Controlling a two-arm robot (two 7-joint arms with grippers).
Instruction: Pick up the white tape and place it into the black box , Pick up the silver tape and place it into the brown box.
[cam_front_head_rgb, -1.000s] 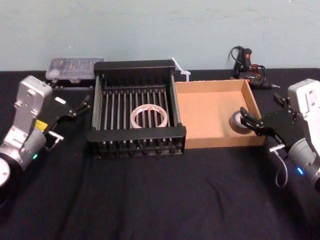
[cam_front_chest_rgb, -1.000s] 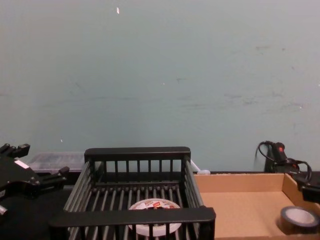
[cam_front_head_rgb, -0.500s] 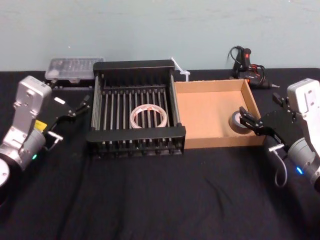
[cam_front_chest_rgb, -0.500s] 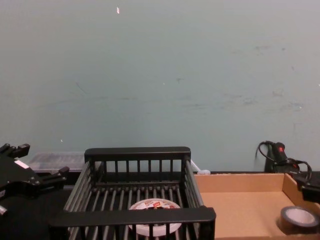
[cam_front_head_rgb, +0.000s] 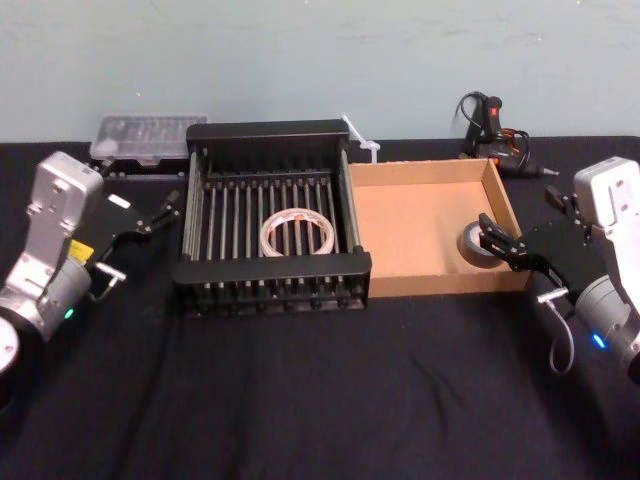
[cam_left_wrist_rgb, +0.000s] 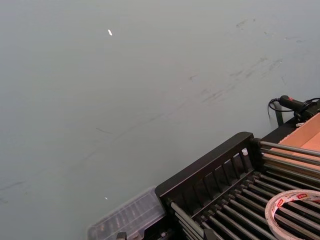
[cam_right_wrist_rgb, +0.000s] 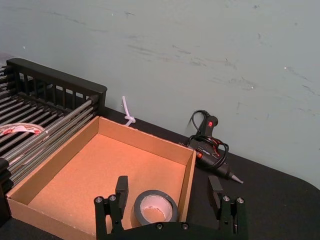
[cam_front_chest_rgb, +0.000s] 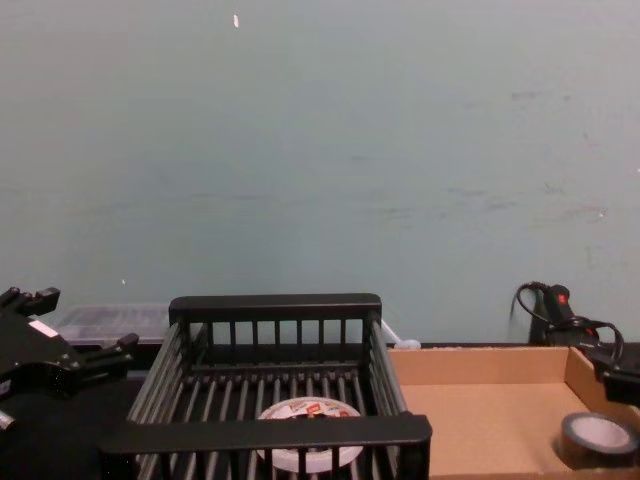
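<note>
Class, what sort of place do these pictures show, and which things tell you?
Probably a workshop or robot lab bench: a hot glue gun, a clear parts case and the white tape in the black box.

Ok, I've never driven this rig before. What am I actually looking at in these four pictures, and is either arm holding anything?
It is a two-armed robot at a table covered in black cloth. One picture looks down from its head, one looks across from its chest, and one comes from each wrist. The left gripper hangs beside the black box, fingers open, holding nothing. The white tape lies flat on that box's bars. The right gripper reaches over the right wall of the brown box. Its fingers are open near the silver tape, not gripping it. So each roll lies in its box and nothing is held.
</note>
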